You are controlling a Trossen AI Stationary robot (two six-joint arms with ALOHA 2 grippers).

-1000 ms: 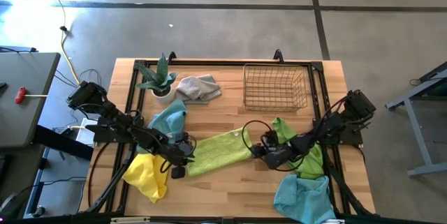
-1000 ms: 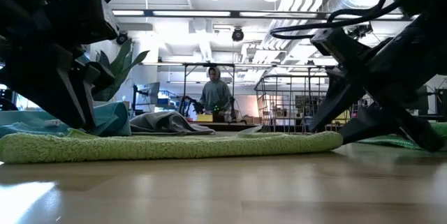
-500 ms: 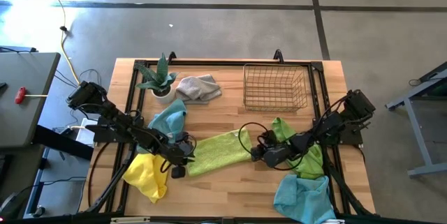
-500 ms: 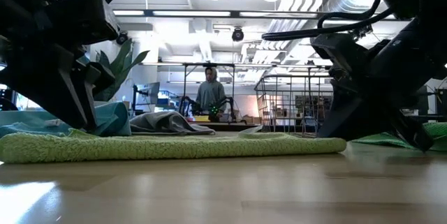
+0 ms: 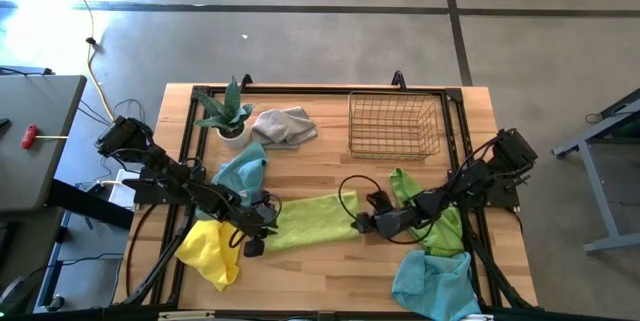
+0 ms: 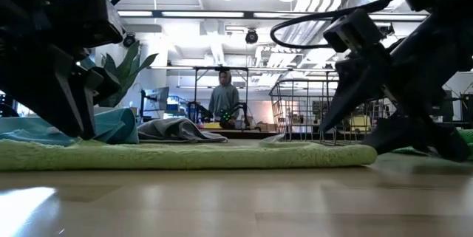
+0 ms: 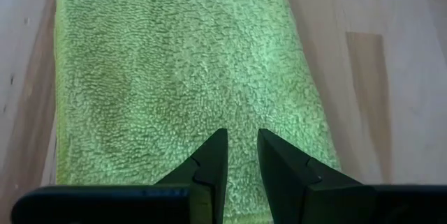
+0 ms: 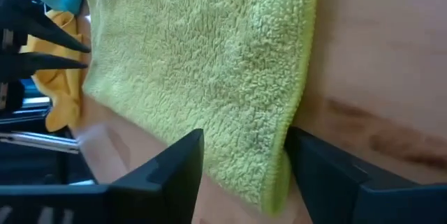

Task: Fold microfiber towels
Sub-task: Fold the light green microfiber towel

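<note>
Both arms reach low toward centre; left gripper (image 5: 256, 233) fingers nearly together, right gripper (image 5: 362, 223) spread wide.
</note>
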